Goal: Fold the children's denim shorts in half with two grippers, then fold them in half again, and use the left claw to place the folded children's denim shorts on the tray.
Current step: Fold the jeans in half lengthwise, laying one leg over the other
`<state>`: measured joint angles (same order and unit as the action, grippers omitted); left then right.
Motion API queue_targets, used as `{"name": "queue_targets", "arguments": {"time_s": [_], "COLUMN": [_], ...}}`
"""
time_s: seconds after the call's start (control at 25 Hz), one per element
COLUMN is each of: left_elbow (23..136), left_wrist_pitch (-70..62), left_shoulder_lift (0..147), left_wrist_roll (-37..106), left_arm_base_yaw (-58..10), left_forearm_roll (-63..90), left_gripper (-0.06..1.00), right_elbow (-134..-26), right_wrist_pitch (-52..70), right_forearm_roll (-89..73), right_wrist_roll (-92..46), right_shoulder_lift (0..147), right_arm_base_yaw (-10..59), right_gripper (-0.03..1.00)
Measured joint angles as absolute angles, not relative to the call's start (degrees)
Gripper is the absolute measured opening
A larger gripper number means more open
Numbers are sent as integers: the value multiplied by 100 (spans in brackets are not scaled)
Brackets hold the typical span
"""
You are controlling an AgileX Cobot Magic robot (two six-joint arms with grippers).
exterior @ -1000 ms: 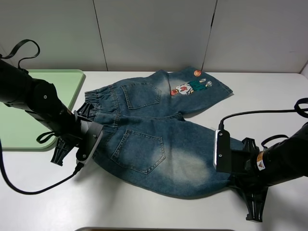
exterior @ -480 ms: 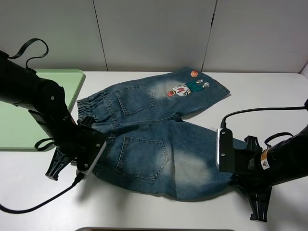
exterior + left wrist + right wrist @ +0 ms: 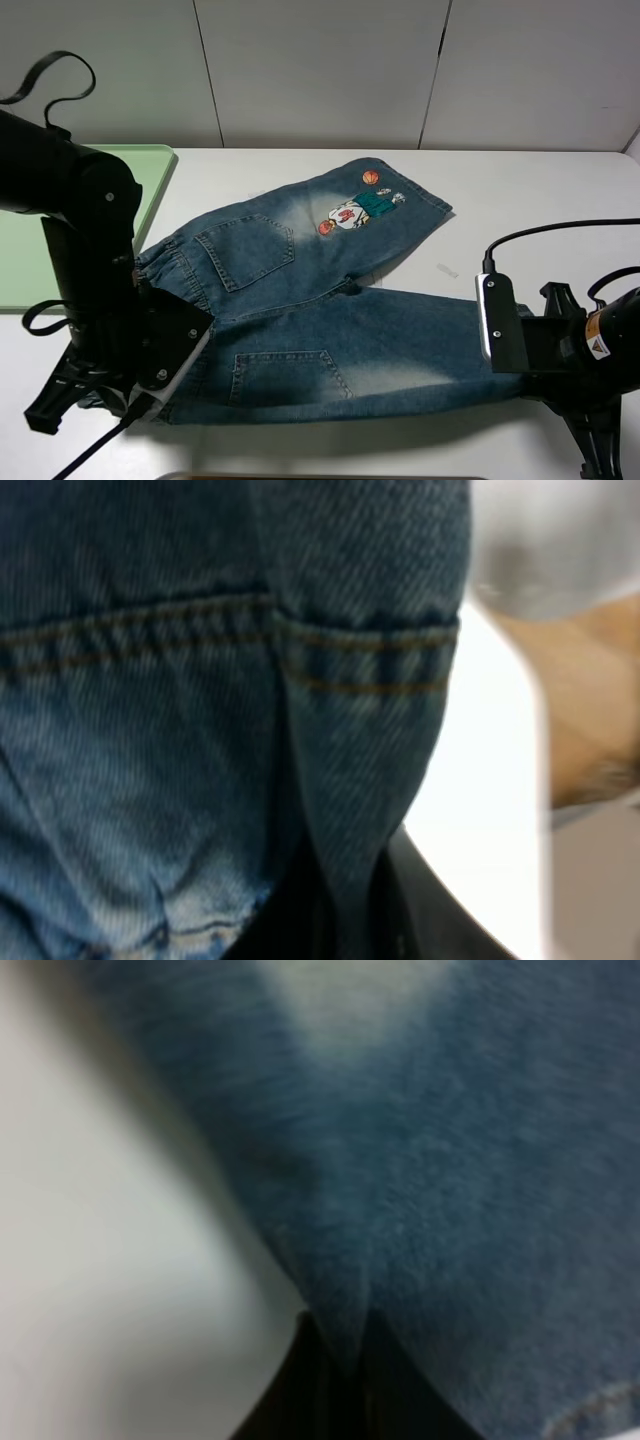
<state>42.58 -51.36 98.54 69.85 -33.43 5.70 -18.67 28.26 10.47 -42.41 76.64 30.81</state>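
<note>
A: Ext. high view: how far along is the task judged to be?

B: 1st fold begun, not finished. The shorts (image 3: 330, 300) are spread on the table (image 3: 540, 210) with the near edge raised. The waistband corner is pinched by the left gripper (image 3: 160, 395) and the near leg's hem by the right gripper (image 3: 503, 372). Both sets of jaws are closed on denim. The far leg w/ the cartoon patch (image 3: 350, 213) is lying flat.

A: What's left?

B: The near half is to be laid over the far half. Then the 2nd fold, then placement on the tray (image 3: 25, 255) by the left gripper.

A: Room & edges?

B: Bare table is seen beyond the far leg and to the right. The front table edge is judged close to both grippers. The tray is found just beside the waistband end, w/ the left arm between.

A: Left wrist view?

B: A seamed denim fold is clamped between black fingers (image 3: 430, 920), no gap seen.

A: Right wrist view?

B: Blurred. A denim fold is nipped by dark fingers (image 3: 290, 1395), pale table alongside.
</note>
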Motion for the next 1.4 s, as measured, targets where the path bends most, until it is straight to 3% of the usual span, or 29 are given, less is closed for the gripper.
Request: {"name": "queue_targets", "arguments": {"time_s": [0.16,0.48,0.84,1.08,1.4], "left_elbow": [4270,4270,4270,4270,4270], "left_wrist_pitch": [-5405,-5634,-5528,-4860,-4202], "left_shoulder_lift": [9452,9091,9081,9074,9074], "left_wrist_roll": [6558,5333,4034,3124,2993], "left_arm_base_yaw": [-3343,-3343,-3328,-2764,-2371], "left_forearm_roll": [681,670,201,-236,-655], "left_gripper": [5,5,5,5,4], "right_elbow": [-1933,-3116,-3961,-4237,-4642], "right_wrist_pitch": [2740,2691,2470,2418,1962], "right_forearm_roll": [1187,1234,1215,1210,1233], "right_wrist_roll": [-4241,-4235,-3791,-3347,-3213], "right_shoulder_lift": [7395,7363,7767,8362,8882], "right_arm_base_yaw": [3081,3075,2604,2528,2528], "right_gripper": [-2,-2,-2,-2,-2]}}
